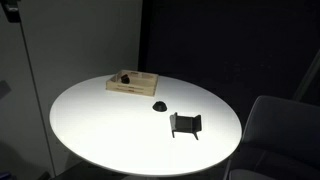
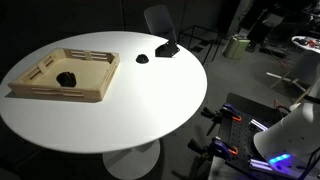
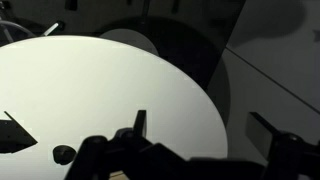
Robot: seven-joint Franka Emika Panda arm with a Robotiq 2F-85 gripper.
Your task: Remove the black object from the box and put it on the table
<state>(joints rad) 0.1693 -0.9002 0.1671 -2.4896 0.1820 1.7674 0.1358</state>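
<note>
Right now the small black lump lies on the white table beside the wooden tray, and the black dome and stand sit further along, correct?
No: the small black lump lies inside the wooden tray, not beside it; both exterior views show this. The black dome and black stand sit further along on the white table.

Your gripper stands wide open at 6 o'clock near the edge of the white table. At 8 o'clock you see a small black dome, with a dark angular shape just beside it.
</note>
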